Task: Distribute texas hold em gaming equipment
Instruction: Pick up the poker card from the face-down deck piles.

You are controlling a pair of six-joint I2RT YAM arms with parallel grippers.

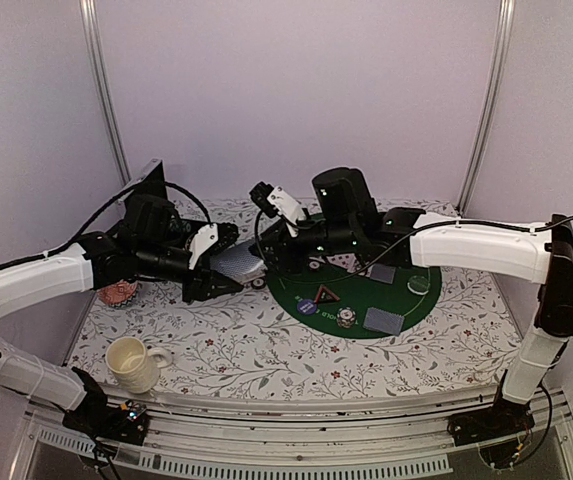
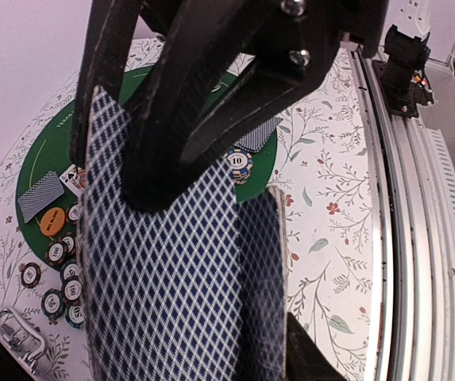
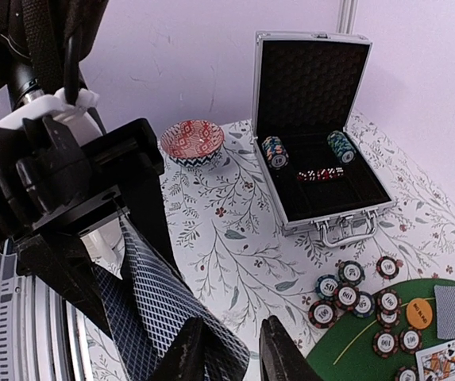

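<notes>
My left gripper [image 1: 221, 266] is shut on a fanned deck of blue-backed playing cards [image 1: 238, 262], held above the table left of the green mat [image 1: 406, 305]. In the left wrist view the deck [image 2: 179, 270] fills the frame under that gripper [image 2: 116, 178]. My right gripper [image 1: 265, 257] is at the deck's free end. In the right wrist view its jaws [image 3: 231, 332] stand narrowly open, with the top card's corner [image 3: 171, 305] reaching between them. Poker chips [image 3: 346, 294] lie by the mat, an orange button [image 3: 419, 315] and a dealt card [image 3: 451, 311] on it.
An open aluminium case [image 3: 322, 143] holds chips and red dice. A pink patterned dish [image 3: 193, 141] sits beside it. A cream mug [image 1: 131, 362] stands near the front left. On the mat lie two face-down cards [image 1: 386, 320], a chip stack [image 1: 346, 317], a blue button [image 1: 308, 307] and a triangular marker [image 1: 324, 293].
</notes>
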